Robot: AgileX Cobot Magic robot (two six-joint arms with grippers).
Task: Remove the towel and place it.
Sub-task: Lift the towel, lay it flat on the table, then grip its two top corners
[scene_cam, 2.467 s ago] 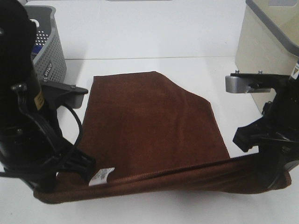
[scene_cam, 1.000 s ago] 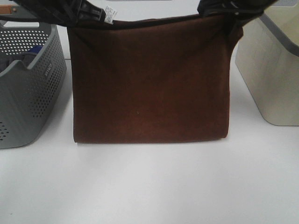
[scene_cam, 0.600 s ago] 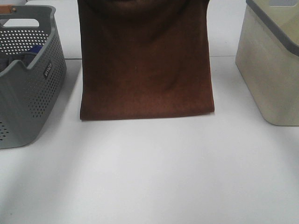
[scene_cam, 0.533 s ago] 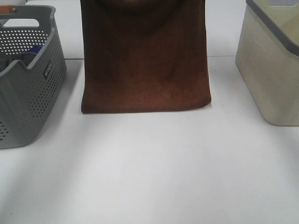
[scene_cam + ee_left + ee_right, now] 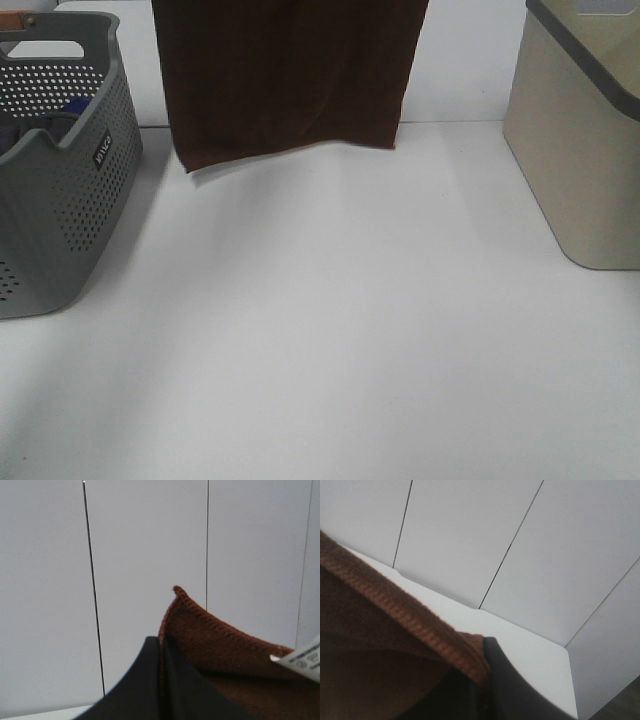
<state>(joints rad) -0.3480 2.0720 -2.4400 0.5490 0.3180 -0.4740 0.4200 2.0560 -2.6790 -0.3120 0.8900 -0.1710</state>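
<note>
- At 12 o'clock in the high view, the towel [image 5: 285,75] hangs down as a dark brown sheet. Its top runs out of the picture, and its lower edge is wavy and seems to hang free just above the white table [image 5: 330,330].
- The left gripper [image 5: 161,652] shows in its wrist view as two dark fingers pressed together, pinching the stitched edge of the towel between them. A small white tag [image 5: 300,662] on the towel sits near this grip.
- The right gripper [image 5: 485,680] also has its jaws closed on the towel, on a ribbed hem of the cloth.
- At 9 o'clock on the table stands a grey perforated basket [image 5: 70,210] with a cut-out handle in its far wall. Inside it we see part of a blue cloth [image 5: 75,105] and some dark grey cloth; the rest of its content is hidden by the walls.
- At 3 o'clock stands a beige bin [image 5: 580,170] with a grey rim. From this angle we cannot see into it, so we cannot tell what it holds.
- The towel is between the two containers and apart from both.
- Behind both grippers are pale wall panels [image 5: 150,545] with thin dark seams.
</note>
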